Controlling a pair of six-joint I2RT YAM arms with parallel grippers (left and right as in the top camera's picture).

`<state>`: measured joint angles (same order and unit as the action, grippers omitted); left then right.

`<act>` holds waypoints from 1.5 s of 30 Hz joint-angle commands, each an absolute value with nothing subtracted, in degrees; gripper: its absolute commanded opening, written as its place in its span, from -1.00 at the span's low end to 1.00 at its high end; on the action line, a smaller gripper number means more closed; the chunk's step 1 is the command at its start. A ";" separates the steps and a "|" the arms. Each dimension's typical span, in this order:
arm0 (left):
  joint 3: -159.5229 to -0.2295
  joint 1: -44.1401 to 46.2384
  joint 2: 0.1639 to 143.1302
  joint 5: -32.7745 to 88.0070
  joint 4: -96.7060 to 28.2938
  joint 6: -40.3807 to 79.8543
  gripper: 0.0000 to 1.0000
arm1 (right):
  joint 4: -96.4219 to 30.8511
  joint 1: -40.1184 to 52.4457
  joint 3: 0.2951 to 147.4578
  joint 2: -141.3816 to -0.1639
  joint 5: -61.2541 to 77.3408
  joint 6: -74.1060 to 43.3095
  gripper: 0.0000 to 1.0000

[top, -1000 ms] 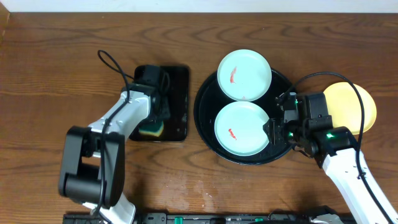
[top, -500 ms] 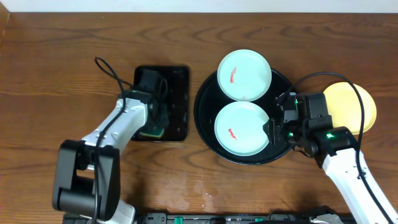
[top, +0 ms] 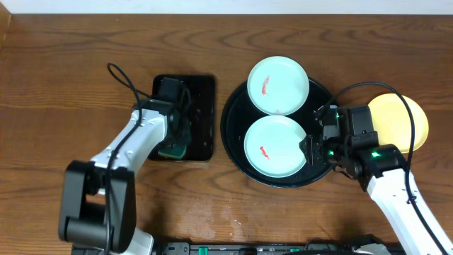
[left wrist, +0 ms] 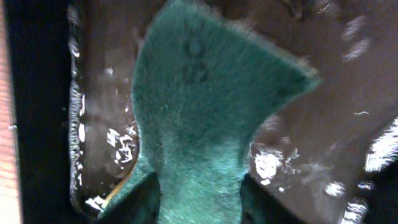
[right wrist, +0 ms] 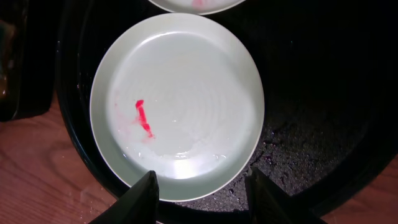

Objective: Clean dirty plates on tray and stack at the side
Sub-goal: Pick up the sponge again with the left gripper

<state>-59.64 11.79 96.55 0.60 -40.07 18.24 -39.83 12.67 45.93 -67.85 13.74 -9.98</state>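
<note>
Two pale mint-green plates lie on the round black tray: the far plate and the near plate, each with a red smear. The pale yellow plate lies on the table right of the tray. My right gripper is open and empty. In the right wrist view it hovers at the near plate's edge, above the tray. My left gripper is part open over a green sponge. In the left wrist view the gripper's fingers are apart over the sponge.
The sponge rests in a wet black rectangular tray, left of the round tray. Cables loop behind both arms. Wooden table lies all around, with its front edge near the arm bases.
The left arm has shifted its elbow leftward and its gripper has risen a little. The right arm and the plates have not moved.
</note>
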 commanded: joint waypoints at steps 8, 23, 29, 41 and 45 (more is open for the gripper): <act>-58.08 11.90 96.20 -3.40 -37.30 18.68 -0.07 | -39.86 12.51 46.13 -67.40 14.41 -9.61 -0.11; -60.64 11.90 98.43 2.59 -39.64 18.65 -0.85 | -35.53 12.53 46.11 -70.00 10.31 -9.58 -0.31; -67.20 11.97 91.98 2.72 -45.84 18.65 -0.85 | -30.06 12.43 46.11 -78.61 10.35 -9.56 -0.42; -67.22 11.97 85.45 2.39 -47.57 17.56 -0.37 | -27.92 12.38 46.11 -89.93 5.82 -8.88 -0.16; -64.84 11.94 88.60 0.58 -45.93 17.63 -0.23 | -28.01 12.36 46.11 -89.93 5.80 -7.84 -0.17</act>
<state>-66.59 11.90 86.30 2.98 -46.22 17.96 -28.05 12.67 45.93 -89.84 6.59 -9.52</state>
